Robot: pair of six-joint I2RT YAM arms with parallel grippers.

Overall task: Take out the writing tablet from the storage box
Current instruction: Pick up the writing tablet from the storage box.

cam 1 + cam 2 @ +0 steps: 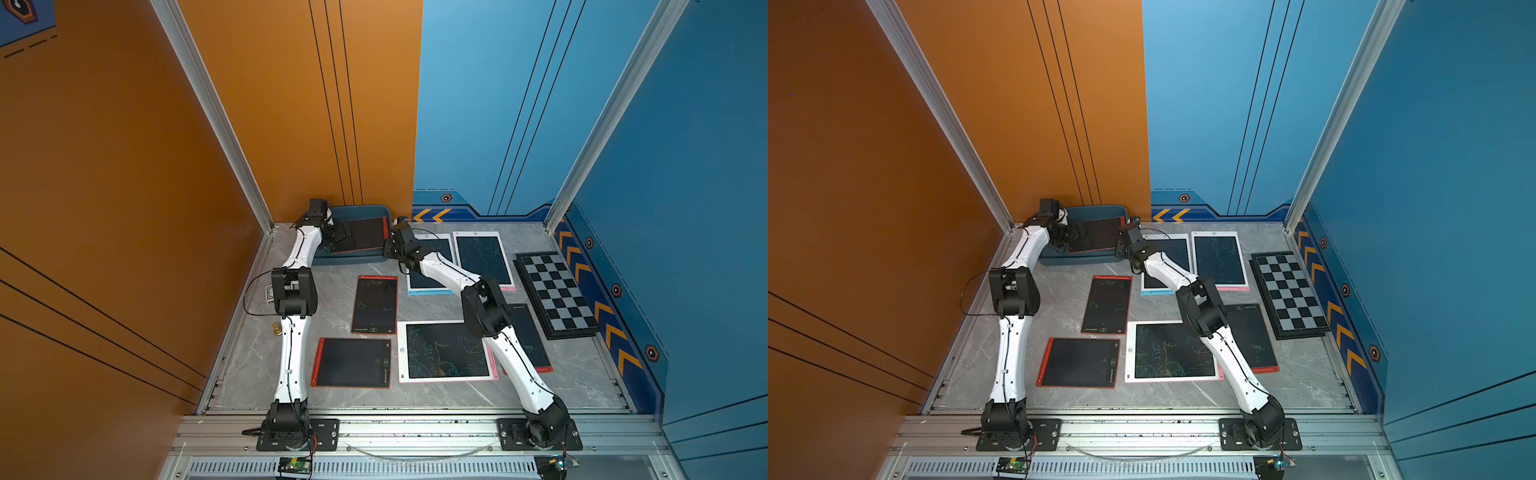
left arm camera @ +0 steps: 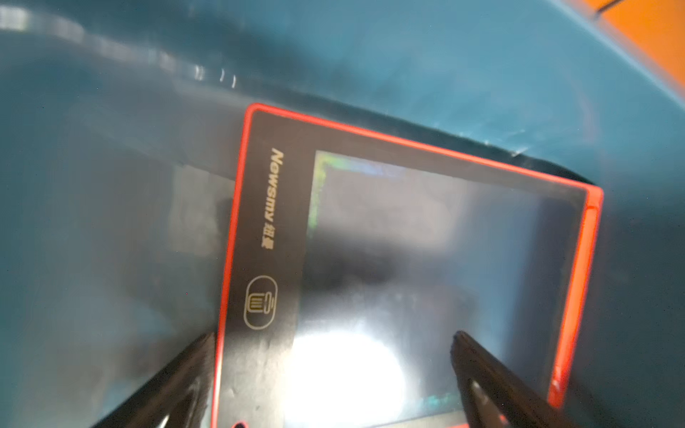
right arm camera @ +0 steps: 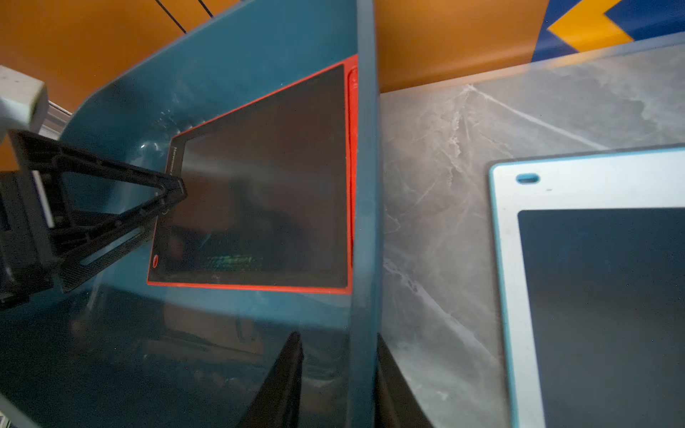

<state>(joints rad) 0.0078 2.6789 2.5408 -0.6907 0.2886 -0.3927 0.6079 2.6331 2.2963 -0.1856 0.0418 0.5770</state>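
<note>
Left fingers (image 2: 493, 378): spread wide, one over red-framed writing tablet (image 2: 407, 241) screen, one off its edge.
Right fingers (image 3: 281, 385): astride storage box (image 3: 365, 185) wall; grip cannot be told.
Tablet: inside box, 11 o'clock on table (image 1: 428, 307).

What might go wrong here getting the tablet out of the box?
The open left gripper straddles a short edge of the tablet, one finger over the screen; closing could scrape it or slip off. The tablet's opposite edge lies against the wall of the box, which the right gripper straddles; lifting may snag and drag the box.
</note>
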